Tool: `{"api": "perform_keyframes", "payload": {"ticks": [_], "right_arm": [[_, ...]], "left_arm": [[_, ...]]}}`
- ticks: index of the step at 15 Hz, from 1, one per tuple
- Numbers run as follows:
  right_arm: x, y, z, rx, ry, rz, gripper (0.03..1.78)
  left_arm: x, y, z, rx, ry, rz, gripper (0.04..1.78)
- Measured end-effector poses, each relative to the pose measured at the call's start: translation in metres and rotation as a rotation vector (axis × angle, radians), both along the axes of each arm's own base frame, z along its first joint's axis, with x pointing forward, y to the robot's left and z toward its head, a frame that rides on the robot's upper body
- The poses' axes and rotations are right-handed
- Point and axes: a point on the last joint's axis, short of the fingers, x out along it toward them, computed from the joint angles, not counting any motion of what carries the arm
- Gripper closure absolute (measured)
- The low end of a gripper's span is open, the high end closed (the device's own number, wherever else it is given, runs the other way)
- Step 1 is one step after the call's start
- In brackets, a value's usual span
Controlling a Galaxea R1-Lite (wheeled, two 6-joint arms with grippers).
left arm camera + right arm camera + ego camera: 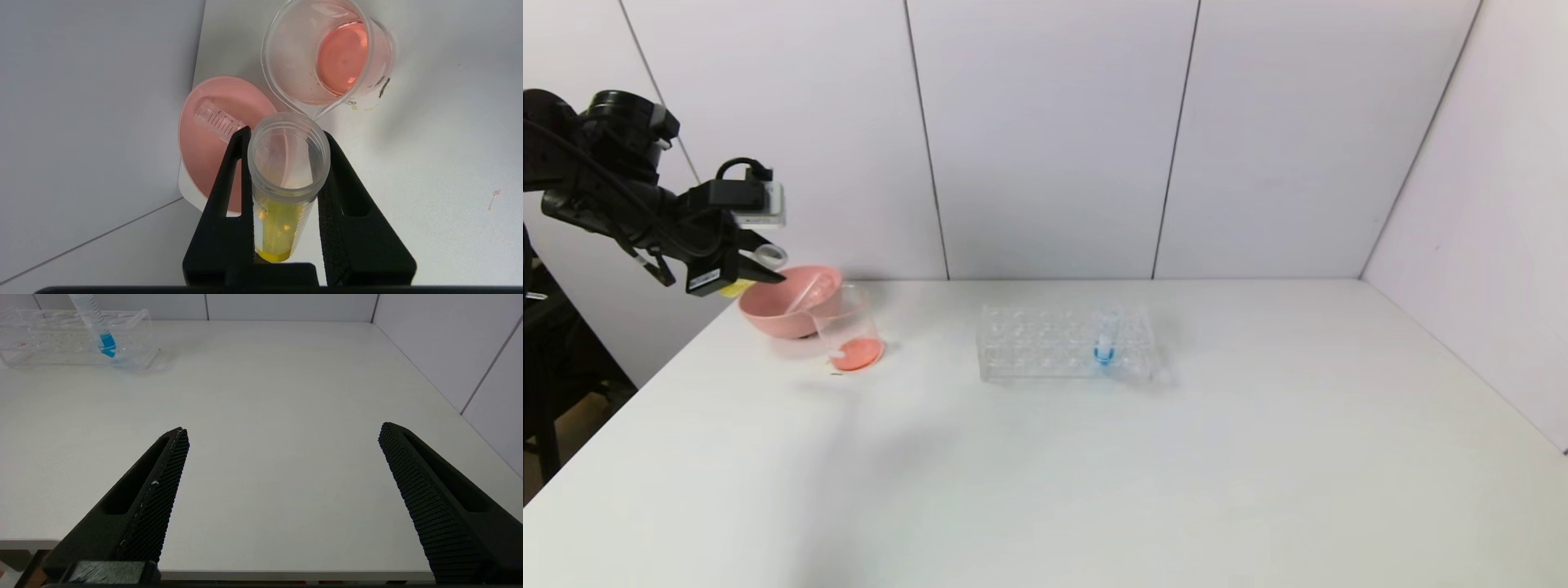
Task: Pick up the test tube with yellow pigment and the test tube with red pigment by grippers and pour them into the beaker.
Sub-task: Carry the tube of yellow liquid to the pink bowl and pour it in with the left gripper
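Yellow tube clamped in left tool above pink bowl and beaker; right tool idle, spread wide.

Item, nearest: right tool [282, 433], fingers released, holding nothing, low over the front edge of the white surface [1176, 457]. Item, mid-frame: clear rack [1066, 341] with one blue-liquid tube [1104, 339]. Item, upper left of head view: left tool [756, 273] clenched on the test tube with yellow pigment [284, 183], liquid pooled at its closed end, open mouth near the beaker [327, 53], which holds red liquid. Pink bowl [212, 147] touches the beaker and carries an empty tube [218, 121]. Risks: mouth sits short of the beaker rim, so tipping now likely spills into bowl or onto surface; smooth tube may slip. Room: pale panelled walls, surface slightly stained.
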Motion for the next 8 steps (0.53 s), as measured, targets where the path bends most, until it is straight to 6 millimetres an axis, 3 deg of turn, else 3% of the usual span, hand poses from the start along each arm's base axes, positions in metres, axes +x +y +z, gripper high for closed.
{"api": "perform_keyframes", "payload": {"ticks": [8], "right_arm": [[0.0000, 0.0000, 0.0000, 0.000, 0.000, 0.000, 0.11]], "left_arm": [[0.0087, -0.0105, -0.0090, 0.100, 0.034, 0.055, 1.37]]}}
